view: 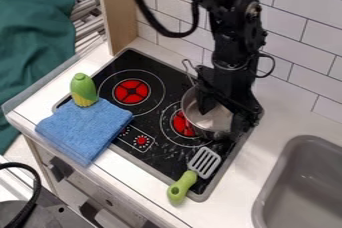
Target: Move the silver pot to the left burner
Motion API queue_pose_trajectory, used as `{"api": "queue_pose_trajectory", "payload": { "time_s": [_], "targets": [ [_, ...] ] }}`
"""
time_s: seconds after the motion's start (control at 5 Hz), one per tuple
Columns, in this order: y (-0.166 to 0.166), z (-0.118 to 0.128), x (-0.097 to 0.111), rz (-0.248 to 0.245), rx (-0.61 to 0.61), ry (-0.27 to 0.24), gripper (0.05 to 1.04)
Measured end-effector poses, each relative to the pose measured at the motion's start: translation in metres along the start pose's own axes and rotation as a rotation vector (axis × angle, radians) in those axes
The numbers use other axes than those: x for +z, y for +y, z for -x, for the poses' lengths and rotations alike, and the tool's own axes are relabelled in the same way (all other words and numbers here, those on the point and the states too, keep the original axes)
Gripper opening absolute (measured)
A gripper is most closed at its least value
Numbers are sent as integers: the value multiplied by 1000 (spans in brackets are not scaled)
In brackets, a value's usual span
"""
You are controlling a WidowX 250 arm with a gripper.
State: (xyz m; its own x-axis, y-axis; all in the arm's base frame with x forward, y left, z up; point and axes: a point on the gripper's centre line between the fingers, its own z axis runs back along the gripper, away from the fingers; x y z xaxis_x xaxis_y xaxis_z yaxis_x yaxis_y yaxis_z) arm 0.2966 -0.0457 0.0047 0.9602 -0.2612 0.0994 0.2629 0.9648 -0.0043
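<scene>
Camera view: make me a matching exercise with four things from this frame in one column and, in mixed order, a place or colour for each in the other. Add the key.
Things
1. Pot
2. Cloth
3. Spatula
4. Sink

Places and colours
A. Gray, set into the counter to the right of the stove
B. Blue, lying over the stove's near left corner
C. Green handle, reaching over the stove's near edge
D. Silver, at the right burner

Right pairs: 1-D, 2-B, 3-C, 4-A
</scene>
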Motion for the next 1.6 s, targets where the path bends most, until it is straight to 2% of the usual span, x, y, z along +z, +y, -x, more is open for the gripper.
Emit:
{"api": "queue_pose_trajectory", "payload": {
  "time_s": [0.4,0.6,0.8,1.0,1.4,1.6],
  "targets": [
    [5,-12,-2,11,-5,-26,1005],
    [-1,-6,-24,36,-4,-66,1005],
    [-4,0,-45,61,-8,-23,1004],
    [1,-3,-46,73,15,-35,947],
    [6,-5,-47,58,3,-51,358],
    [6,-6,-47,55,-9,-55,169]
  ]
}}
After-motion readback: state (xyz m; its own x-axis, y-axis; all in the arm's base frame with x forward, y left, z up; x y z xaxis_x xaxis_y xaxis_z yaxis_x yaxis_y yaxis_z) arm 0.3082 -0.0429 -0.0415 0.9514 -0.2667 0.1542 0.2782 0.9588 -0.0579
